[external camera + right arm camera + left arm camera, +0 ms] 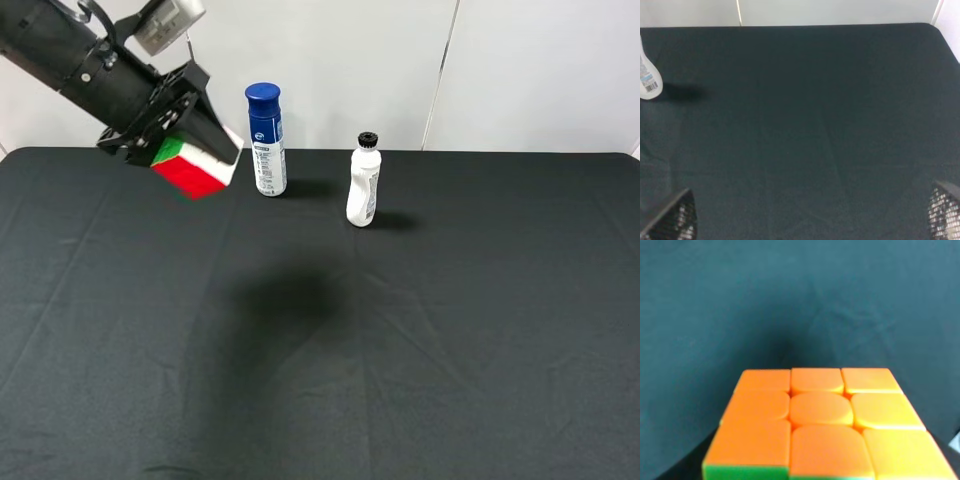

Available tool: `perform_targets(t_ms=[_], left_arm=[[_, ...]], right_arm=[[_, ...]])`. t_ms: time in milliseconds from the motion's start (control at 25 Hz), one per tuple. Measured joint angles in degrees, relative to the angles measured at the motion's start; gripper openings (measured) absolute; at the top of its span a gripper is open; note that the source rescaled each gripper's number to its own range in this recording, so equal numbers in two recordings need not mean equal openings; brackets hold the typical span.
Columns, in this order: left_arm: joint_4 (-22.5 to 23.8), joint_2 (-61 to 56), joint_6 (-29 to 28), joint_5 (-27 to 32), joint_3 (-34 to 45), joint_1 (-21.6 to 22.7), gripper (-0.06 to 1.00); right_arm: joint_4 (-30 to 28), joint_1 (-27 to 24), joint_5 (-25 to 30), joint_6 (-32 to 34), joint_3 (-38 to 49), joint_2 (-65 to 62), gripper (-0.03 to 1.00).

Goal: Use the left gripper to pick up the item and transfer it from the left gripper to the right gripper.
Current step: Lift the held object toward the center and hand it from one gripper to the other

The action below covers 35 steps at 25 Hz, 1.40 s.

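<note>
My left gripper (180, 135) is shut on the puzzle cube (195, 165) and holds it high above the black table at the far left. The cube shows red, green and white faces in the exterior view. In the left wrist view its orange face (825, 425) fills the lower part, and the jaws are hidden behind it. My right gripper (812, 220) is open and empty, with its two fingertips (675, 220) wide apart at the frame's lower corners above bare cloth. The right arm is out of the exterior view.
A blue-capped spray can (266, 140) and a white bottle with black cap (364, 182) stand upright at the back of the black table (400, 330). The bottle's base also shows in the right wrist view (649, 80). A white wall lies behind.
</note>
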Motion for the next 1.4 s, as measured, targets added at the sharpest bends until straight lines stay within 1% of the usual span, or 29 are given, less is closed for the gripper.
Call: perform_targets(t_ms=[80,160,320,440,640,880,1160,1240,1400], left_arm=[[-2.1,0.0,1.9,-0.1,0.0,-0.9,0.01],[-3.2,0.0,3.6,-0.5,0.0,-2.6,0.01],[-3.6,0.0,5.8,-2.8,0.0,-7.4,0.01],[-3.7,0.0,6.2,-5.3,0.0,-10.9,0.01],[-3.8,0.0,6.3,-7.0,0.0,-15.1,0.01],[-3.9,0.0,6.4,-8.1,0.0,-18.2,0.01],[-4.9,0.0,6.5,-7.7,0.7,-19.5,0.01],[-5.0,0.0,6.5,-7.0,1.4,-19.6,0.01],[-5.0,0.0,6.5,-5.4,1.8,-19.6,0.01]], right_arm=[[0.0,0.0,0.0,0.0,0.0,0.0,1.00],[0.0,0.0,0.0,0.0,0.0,0.0,1.00],[0.0,0.0,0.0,0.0,0.0,0.0,1.00],[0.0,0.0,0.0,0.0,0.0,0.0,1.00],[0.0,0.0,-0.1,0.0,0.0,0.0,1.00],[0.0,0.0,0.0,0.0,0.0,0.0,1.00],[1.2,0.0,0.0,-0.2,0.0,0.0,1.00],[3.3,0.0,0.0,-2.4,0.0,0.0,1.00],[12.0,0.0,0.9,-12.4,0.0,1.0,1.00]])
